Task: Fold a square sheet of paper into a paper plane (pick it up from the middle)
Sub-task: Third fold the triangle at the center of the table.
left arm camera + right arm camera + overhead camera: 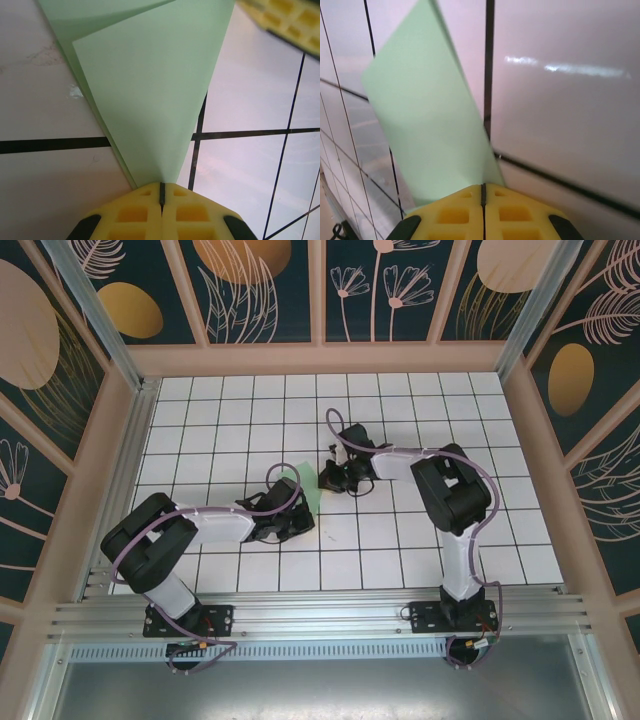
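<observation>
- Currently, nearest me in the top view, the left arm reaches fwd and right over the white tiled counter.
- The left gripper sits low, just left of centre. On its wrist cam the yellow fingers are pressed together w/ no gap, pinching the pointed tip of the green paper.
- The paper is folded: I see overlapping layers, and it widens away from that tip. From above it's a small green patch btwn the two grippers, mid-counter.
- The right gripper is just beyond, at the paper's far end. Its fingers are also closed, pressing on the same paper.
- The right arm bends back toward me.
- Farthest out are the patterned wall panels.
</observation>
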`<action>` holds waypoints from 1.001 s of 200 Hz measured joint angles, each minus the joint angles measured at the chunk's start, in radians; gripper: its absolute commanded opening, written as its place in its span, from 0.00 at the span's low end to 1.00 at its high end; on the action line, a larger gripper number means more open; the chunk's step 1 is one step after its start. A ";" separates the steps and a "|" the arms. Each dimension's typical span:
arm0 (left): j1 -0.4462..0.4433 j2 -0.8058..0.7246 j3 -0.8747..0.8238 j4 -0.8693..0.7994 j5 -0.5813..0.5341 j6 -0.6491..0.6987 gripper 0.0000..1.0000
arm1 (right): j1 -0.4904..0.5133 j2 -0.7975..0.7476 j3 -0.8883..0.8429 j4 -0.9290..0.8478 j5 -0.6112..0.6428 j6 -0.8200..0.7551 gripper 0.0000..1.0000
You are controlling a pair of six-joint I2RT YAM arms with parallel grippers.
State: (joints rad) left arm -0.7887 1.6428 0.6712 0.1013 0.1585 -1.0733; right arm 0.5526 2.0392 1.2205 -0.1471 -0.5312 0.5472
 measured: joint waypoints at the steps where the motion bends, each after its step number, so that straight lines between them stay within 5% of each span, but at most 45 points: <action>1: 0.000 0.000 0.000 0.000 0.000 0.000 0.00 | -0.002 0.002 0.003 0.000 0.002 -0.001 0.08; 71: -0.002 0.000 0.004 -0.005 -0.003 0.000 0.00 | -0.053 0.006 0.073 0.000 0.113 -0.027 0.09; 130: -0.003 0.001 0.011 -0.018 -0.008 0.001 0.00 | 0.053 -0.179 -0.113 0.011 0.078 -0.018 0.07; 200: -0.004 0.002 0.012 -0.019 -0.010 0.001 0.00 | 0.127 -0.113 -0.153 0.021 0.034 0.013 0.03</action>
State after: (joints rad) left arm -0.7925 1.6447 0.6830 0.0818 0.1486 -1.0721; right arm 0.6800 1.9263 1.0676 -0.1261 -0.4969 0.5606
